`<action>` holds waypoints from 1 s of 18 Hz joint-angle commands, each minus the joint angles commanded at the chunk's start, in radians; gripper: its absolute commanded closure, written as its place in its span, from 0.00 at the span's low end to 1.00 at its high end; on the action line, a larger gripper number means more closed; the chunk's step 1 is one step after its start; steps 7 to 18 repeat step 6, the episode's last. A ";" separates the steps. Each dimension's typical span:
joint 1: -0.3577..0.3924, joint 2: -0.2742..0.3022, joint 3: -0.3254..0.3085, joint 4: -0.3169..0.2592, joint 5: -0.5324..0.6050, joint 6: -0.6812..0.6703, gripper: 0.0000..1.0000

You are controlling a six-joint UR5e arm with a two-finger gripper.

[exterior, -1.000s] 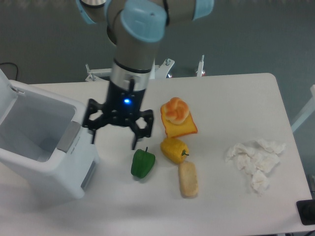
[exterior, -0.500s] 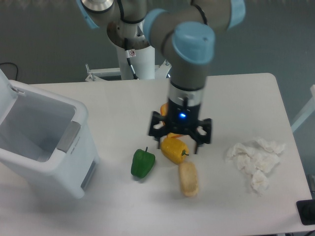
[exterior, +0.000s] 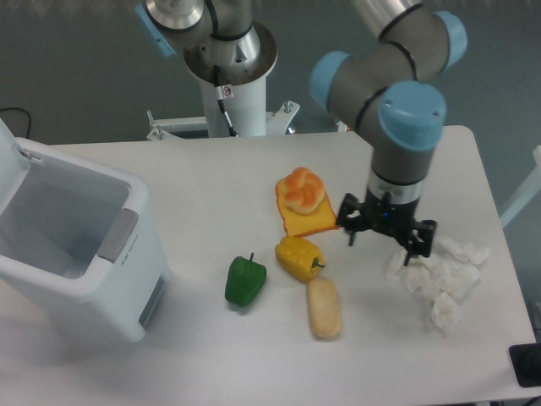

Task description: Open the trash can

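The large white trash can stands at the table's left edge. Its lid is swung up at the far left, so the hollow inside shows. The grey push-tab sits on its right rim. My gripper is far to the right of the can, fingers spread open and empty. It hovers between the orange slab with a bun and the crumpled white paper.
A green pepper, a yellow pepper and a bread roll lie mid-table. A bun rests on an orange slab. Crumpled white paper lies at the right. The arm's base stands behind the table.
My gripper has moved from beside the trash can's right rim across the table to the right, past the peppers, to the crumpled paper. The can stays open.
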 joint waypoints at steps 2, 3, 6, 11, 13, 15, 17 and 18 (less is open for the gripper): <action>0.014 -0.006 0.008 0.000 -0.002 0.014 0.00; 0.019 -0.008 0.009 0.000 0.000 0.032 0.00; 0.034 -0.011 0.011 -0.003 -0.003 0.078 0.00; 0.034 -0.011 0.011 -0.003 -0.003 0.078 0.00; 0.034 -0.011 0.011 -0.003 -0.003 0.078 0.00; 0.034 -0.011 0.011 -0.003 -0.003 0.078 0.00; 0.034 -0.011 0.011 -0.003 -0.003 0.078 0.00; 0.034 -0.011 0.011 -0.003 -0.003 0.078 0.00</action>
